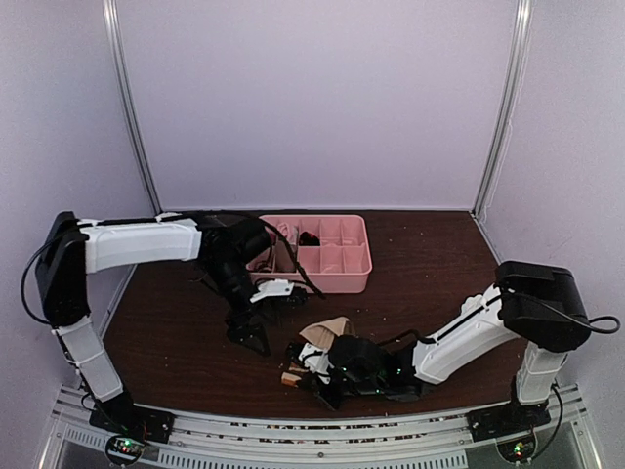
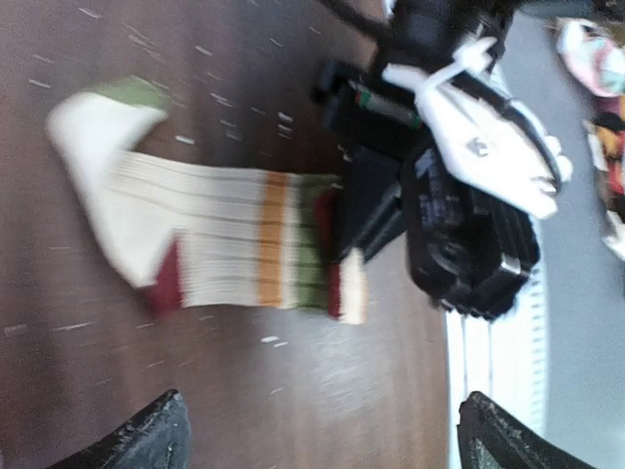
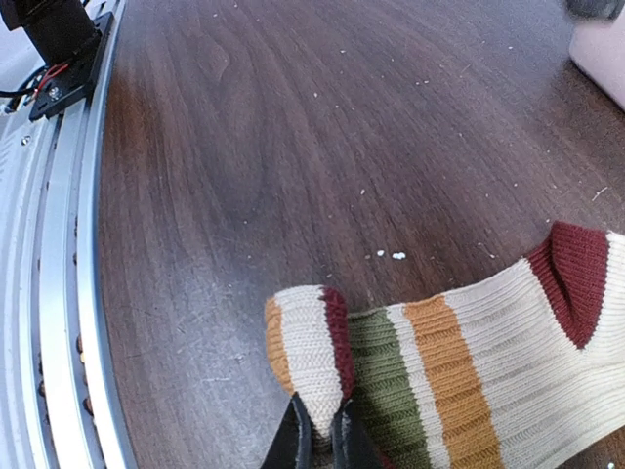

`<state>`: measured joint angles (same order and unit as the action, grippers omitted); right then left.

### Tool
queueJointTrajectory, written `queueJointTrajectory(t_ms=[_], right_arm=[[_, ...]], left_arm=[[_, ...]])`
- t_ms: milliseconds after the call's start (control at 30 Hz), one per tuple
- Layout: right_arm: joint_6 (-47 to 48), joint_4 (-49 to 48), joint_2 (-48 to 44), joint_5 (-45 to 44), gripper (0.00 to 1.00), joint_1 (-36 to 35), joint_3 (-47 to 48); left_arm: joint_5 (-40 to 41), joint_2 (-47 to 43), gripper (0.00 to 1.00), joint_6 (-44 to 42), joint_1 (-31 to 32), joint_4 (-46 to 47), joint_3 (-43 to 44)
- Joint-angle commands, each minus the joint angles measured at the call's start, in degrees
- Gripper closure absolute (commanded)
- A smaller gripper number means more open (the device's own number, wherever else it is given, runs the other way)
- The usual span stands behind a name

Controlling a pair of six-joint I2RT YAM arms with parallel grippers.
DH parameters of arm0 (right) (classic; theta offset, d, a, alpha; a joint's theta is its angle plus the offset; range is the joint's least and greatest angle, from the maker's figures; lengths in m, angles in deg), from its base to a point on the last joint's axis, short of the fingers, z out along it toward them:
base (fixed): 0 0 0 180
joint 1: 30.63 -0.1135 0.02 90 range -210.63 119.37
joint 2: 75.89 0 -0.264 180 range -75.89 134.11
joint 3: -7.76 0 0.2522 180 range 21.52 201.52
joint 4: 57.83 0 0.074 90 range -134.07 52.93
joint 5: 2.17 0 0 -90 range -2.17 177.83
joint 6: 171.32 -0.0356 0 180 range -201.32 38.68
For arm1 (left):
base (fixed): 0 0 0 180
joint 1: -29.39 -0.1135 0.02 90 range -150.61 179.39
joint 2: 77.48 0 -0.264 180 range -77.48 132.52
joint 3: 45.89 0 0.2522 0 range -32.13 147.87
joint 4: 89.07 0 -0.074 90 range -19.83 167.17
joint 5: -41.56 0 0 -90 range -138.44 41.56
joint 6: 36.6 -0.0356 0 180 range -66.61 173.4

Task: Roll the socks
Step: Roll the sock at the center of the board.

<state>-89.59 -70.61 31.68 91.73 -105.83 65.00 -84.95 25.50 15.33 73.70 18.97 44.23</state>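
Right pincer [image 3: 317,418], mostly off-frame, tight on sock [image 3: 469,357] cuff

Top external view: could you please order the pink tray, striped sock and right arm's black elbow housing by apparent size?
1. pink tray
2. black elbow housing, raised nearer the camera
3. striped sock, partly hidden

Right wrist view crops the striped sock [image 3: 469,362].

A pink divided tray [image 1: 337,280] sits toward the back of the dark wooden table [image 1: 430,264], flecked with white specks [image 3: 391,256].
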Motion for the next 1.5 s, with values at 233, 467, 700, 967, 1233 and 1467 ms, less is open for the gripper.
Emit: queueJointTrajectory(t_ms=[233, 467, 700, 967, 1233, 1467], right_arm=[[-14.1, 8.3, 4.7, 15.1, 1.0, 4.5, -5.1], [-20.3, 5.4, 9.7, 22.5, 1.0, 8.5, -6.5], [-25.4, -0.1, 13.4, 26.2, 1.0, 10.7, -9.1], [-26.8, -2.5, 14.2, 27.8, 1.0, 11.6, -10.2], [-28.2, -4.8, 14.1, 29.0, 1.0, 11.9, -10.3], [-28.9, -8.3, 10.4, 25.8, 0.93, 11.9, -12.9]], left_arm=[[15.4, -8.5, 0.02, 4.7, -4.3, 19.6, -10.1], [8.4, -13.6, 0.15, -3.3, 3.8, 23.8, -18.4], [8.4, -10.8, 0.49, -4.6, 11.4, 29.3, -20.8], [8.0, -2.0, 0.64, -4.1, 11.6, 29.4, -15.5], [8.4, 2.5, 0.77, -3.8, 11.6, 27.2, -12.2], [8.2, 4.4, 1.0, -4.4, 11.4, 23.1, -11.3]])
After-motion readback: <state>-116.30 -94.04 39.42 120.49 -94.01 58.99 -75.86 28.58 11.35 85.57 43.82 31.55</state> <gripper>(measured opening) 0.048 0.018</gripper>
